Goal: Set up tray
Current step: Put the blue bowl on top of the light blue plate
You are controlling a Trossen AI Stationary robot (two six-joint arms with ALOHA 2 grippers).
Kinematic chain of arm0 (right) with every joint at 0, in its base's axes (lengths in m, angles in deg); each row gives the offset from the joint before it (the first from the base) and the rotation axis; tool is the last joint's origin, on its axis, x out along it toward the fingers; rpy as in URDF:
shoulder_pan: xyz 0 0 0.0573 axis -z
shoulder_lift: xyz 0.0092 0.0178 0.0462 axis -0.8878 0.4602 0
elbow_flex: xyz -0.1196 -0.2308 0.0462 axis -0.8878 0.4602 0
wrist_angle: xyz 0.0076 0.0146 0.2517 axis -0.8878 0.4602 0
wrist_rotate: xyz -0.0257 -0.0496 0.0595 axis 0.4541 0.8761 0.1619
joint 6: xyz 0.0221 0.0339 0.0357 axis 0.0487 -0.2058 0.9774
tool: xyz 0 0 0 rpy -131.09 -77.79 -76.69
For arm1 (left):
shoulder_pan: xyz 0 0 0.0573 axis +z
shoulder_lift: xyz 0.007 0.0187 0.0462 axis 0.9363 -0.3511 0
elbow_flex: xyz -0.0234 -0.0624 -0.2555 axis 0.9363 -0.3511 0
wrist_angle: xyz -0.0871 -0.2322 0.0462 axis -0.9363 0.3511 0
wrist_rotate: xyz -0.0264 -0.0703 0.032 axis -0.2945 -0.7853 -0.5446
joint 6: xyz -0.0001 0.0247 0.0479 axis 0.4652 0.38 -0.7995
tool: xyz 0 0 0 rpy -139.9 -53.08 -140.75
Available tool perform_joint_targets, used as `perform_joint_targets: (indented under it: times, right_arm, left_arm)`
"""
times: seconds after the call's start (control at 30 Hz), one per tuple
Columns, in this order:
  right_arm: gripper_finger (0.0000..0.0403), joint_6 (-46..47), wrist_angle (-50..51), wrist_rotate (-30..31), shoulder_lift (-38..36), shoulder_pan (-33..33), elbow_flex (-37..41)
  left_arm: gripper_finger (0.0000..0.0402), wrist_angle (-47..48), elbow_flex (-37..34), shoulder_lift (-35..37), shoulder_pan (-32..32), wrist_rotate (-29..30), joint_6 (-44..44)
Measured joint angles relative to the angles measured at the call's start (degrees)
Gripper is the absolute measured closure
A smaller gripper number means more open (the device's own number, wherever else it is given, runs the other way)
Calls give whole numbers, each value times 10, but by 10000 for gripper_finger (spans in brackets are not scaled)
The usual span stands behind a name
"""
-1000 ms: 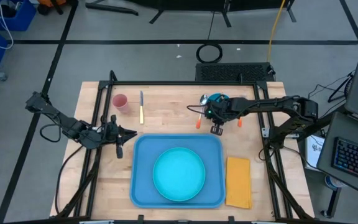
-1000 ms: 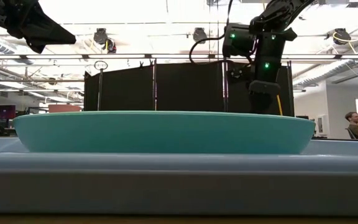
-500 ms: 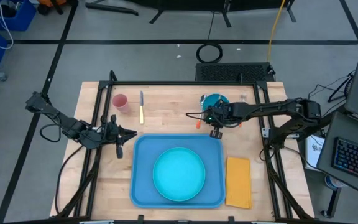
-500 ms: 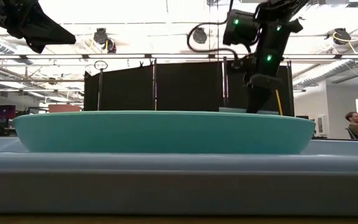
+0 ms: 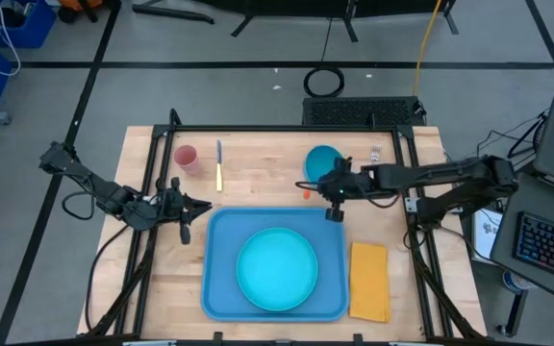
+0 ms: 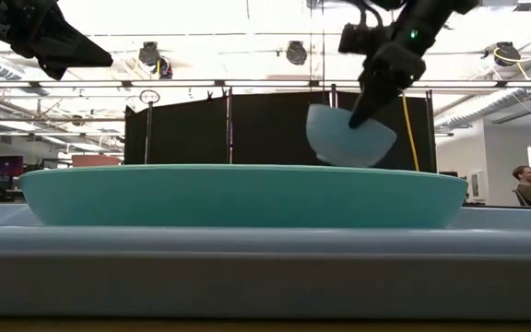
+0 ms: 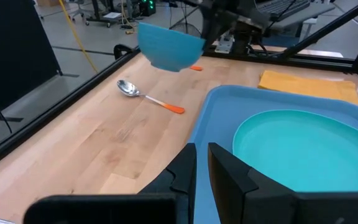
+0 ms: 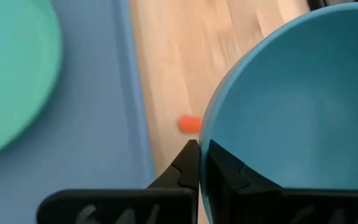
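Observation:
The light-blue tray (image 5: 217, 288) lies at the table's near middle and carries a round turquoise plate (image 5: 277, 269). My right gripper (image 5: 334, 200) is above the tray's far right corner, shut on a blue bowl (image 5: 322, 163). The low view shows that bowl (image 6: 347, 136) in the air above the plate (image 6: 247, 195). An orange-handled spoon (image 7: 149, 98) lies flat on the wood beside the tray's far edge. My left gripper (image 5: 185, 208), slightly open and empty, waits in the air off the tray's far left corner. My right gripper holds the bowl by its rim (image 8: 205, 134) on the near side, one finger inside and one outside. The fingers (image 6: 369, 100) come from above, slanting down. The bowl is lifted clear of the table and hangs tilted below them.
A yellow-orange folded napkin (image 5: 369, 281) lies right of the tray. A pink cup (image 5: 186, 157) and a yellow-handled knife (image 5: 219, 167) stand and lie at the far left. A fork (image 5: 375, 152) lies at the far right. A black frame (image 5: 258, 128) borders the table.
My right gripper moved toward the near edge and rose, taking the bowl with it. The bowl, hidden behind the plate in the low view before, now hangs tilted above the plate's rim, clear of the table.

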Motion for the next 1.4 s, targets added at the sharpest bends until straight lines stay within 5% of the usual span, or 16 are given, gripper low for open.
perform_joint_targets:
  times: [0.43,0.9,1.4]
  right_arm:
    - [402,-32,-99,-4,-6,-67,0]
    - [403,-30,-220,-121,-6,-124,0]
    - [403,-1,-277,-150,-5,-190,0]
  left_arm:
    - [355,0,0,0,0,0,0]
    - [355,0,0,-7,0,1,-1]
    - [355,0,0,-14,0,2,-1]
